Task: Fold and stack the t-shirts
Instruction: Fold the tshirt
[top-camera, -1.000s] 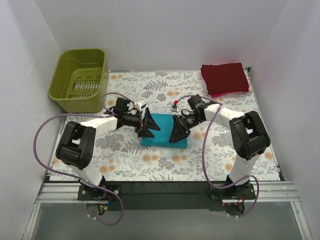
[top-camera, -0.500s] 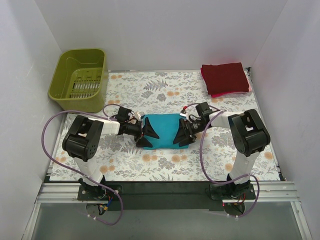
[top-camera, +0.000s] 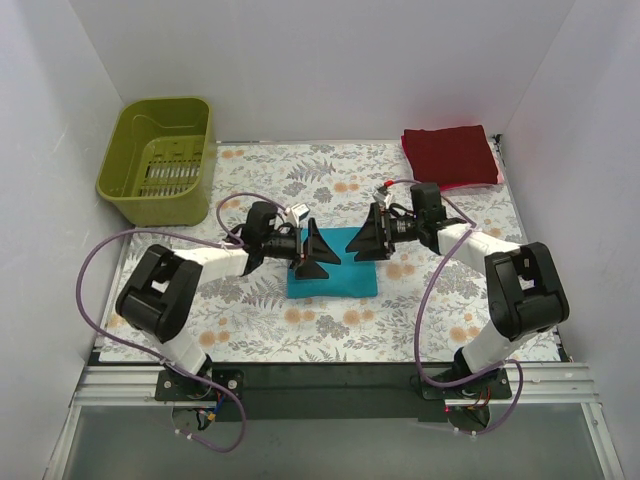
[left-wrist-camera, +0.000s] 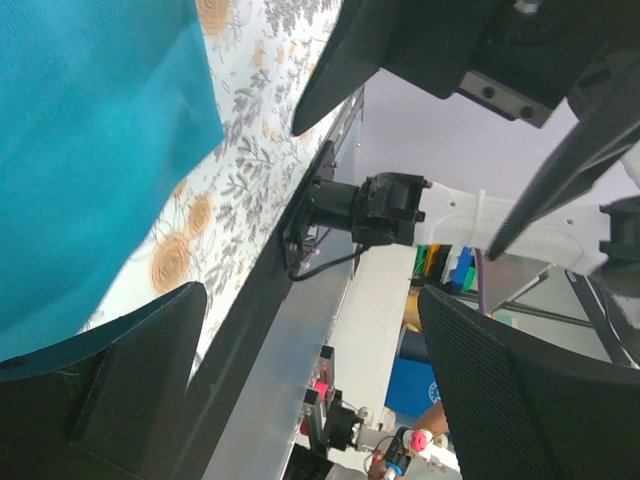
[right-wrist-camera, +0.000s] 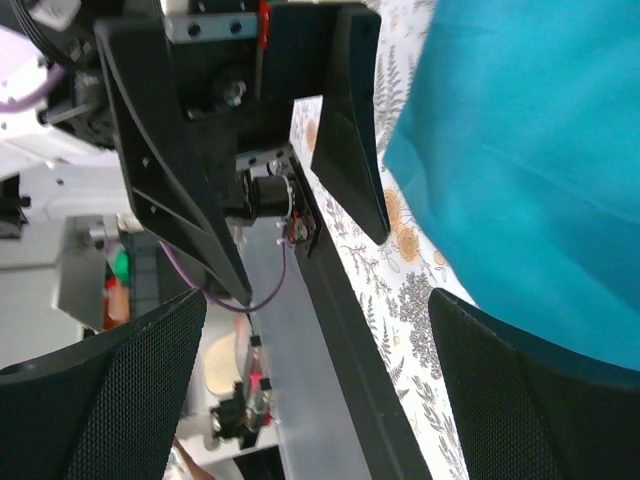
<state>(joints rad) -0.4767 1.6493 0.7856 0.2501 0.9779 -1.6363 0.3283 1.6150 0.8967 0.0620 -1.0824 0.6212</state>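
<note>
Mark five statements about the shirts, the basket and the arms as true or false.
1. The teal t-shirt lies folded into a rectangle on the floral table cover. True.
2. The olive-green basket holds a shirt. False: no cloth shows inside it.
3. The dark red folded t-shirt rests on a pink t-shirt in the far right corner. True.
4. The jaws of the right arm are shut on the teal t-shirt. False: they stand open and hold nothing.
5. The teal t-shirt is stacked on the dark red one. False: it lies apart from it, mid-table.
</note>
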